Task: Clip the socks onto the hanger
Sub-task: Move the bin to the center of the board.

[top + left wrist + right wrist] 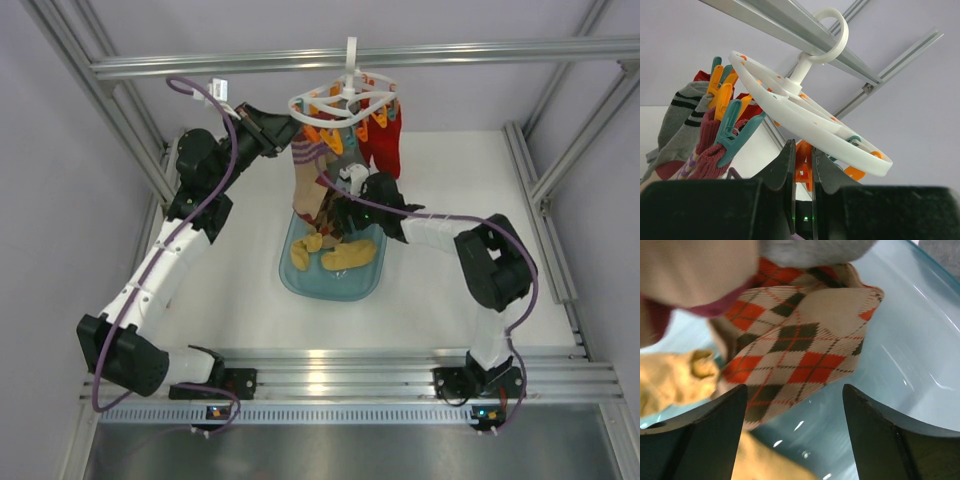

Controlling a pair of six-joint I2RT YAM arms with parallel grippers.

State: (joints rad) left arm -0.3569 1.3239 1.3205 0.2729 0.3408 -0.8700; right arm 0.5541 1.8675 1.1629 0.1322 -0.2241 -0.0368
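Observation:
The white round hanger (345, 100) hangs by its hook from the top frame bar; it also fills the left wrist view (805, 112). A red sock (383, 140) and a striped sock (308, 165) hang from its clips. My left gripper (803, 155) is shut on an orange clip (805, 165) under the ring. My right gripper (795, 395) is open just above an argyle sock (800, 347) that lies in the blue tray (900, 350). Mustard socks (345, 255) lie in the tray. A grey striped sock (682, 117) and a maroon sock (707, 150) hang beside a teal clip (735, 132).
The translucent blue tray (300, 285) sits mid-table under the hanger. Aluminium frame bars (400, 55) run across the top and down both sides. The right arm (490, 260) reaches in from the right, the left arm (180, 230) from the left.

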